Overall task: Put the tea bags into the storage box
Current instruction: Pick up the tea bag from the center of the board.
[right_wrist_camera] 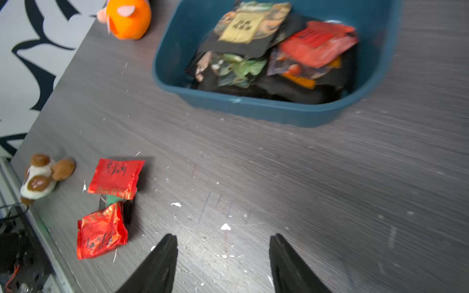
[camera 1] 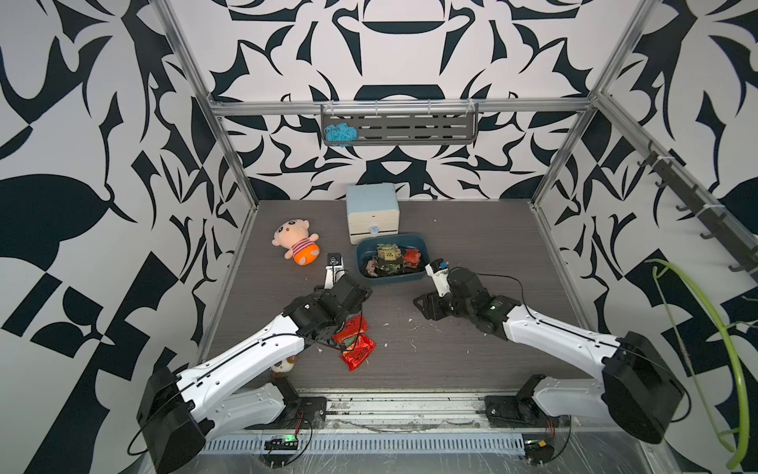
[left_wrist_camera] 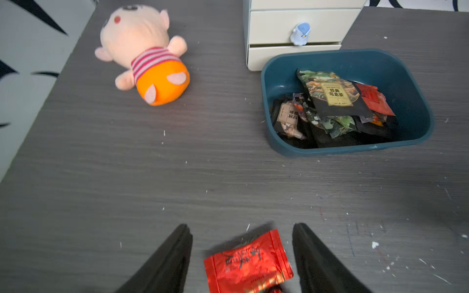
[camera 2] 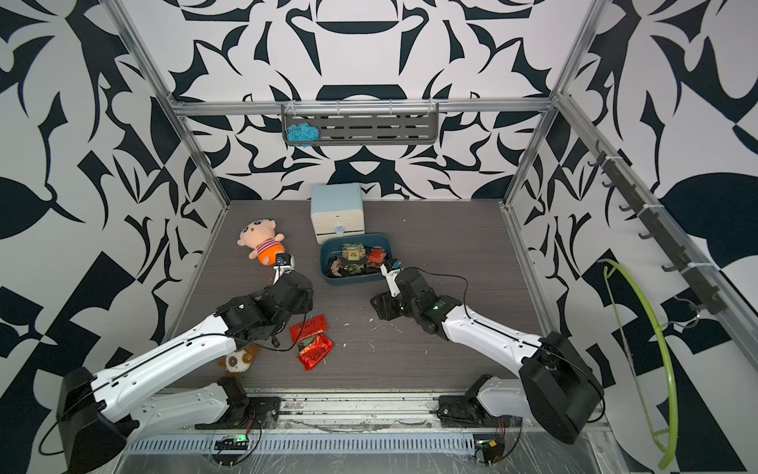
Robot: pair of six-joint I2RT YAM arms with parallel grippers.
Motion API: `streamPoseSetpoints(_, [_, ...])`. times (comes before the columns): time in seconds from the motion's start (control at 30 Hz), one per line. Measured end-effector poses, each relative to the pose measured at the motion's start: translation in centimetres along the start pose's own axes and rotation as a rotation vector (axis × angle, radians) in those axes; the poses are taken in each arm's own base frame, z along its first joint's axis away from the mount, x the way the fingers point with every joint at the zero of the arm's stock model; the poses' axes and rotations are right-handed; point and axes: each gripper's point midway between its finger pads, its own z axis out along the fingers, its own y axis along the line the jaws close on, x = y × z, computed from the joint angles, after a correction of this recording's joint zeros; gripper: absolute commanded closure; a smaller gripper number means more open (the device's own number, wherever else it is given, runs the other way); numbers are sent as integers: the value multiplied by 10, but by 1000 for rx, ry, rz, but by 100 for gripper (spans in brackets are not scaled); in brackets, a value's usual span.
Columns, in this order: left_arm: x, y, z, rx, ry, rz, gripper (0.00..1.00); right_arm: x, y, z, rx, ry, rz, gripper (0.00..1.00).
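The teal storage box (camera 1: 391, 280) (camera 2: 352, 280) stands mid-table with several tea bags (camera 1: 389, 258) (left_wrist_camera: 335, 93) piled inside, dark patterned ones and a red one (right_wrist_camera: 317, 43). Three more tea bags lie loose near the front left: two red foil sachets (right_wrist_camera: 115, 175) (right_wrist_camera: 101, 230) and a dark one with green (right_wrist_camera: 114, 199) between them. My left gripper (left_wrist_camera: 241, 228) is open, its fingers either side of a red sachet (left_wrist_camera: 248, 261) (camera 1: 350, 328) on the table. My right gripper (right_wrist_camera: 223, 238) (camera 1: 426, 305) hangs open over bare table in front of the box.
A pale blue-and-white drawer cabinet (camera 1: 372, 213) stands right behind the box. A pink plush doll (camera 1: 297, 242) lies to the box's left. A small brown-and-white plush (camera 2: 238, 361) sits at the front edge beneath the left arm. White crumbs dot the table.
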Motion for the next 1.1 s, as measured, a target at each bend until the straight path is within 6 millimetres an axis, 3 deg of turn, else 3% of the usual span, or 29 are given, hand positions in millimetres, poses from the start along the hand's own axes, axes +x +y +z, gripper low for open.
streamPoseSetpoints(0.2, [31, 18, -18, 98, 55, -166, 31, 18, 18, 20, -34, 49, -50, 37])
streamPoseSetpoints(0.33, [61, 30, -19, 128, 111, -226, 31, 32, 30, 29, -50, 91, -93, 37])
streamPoseSetpoints(0.47, [83, 40, -19, 116, 172, -262, 29, 32, 43, 36, -71, 99, -119, 37])
streamPoseSetpoints(0.63, [91, 44, -21, 109, 201, -307, 28, 29, 61, 51, -96, 113, -143, 37])
streamPoseSetpoints(0.83, [106, 55, -18, 49, 244, -323, 29, 32, 82, 70, -117, 153, -186, 50])
streamPoseSetpoints(1.1, [112, 63, -14, -7, 254, -333, 29, 33, 94, 88, -136, 197, -199, 51])
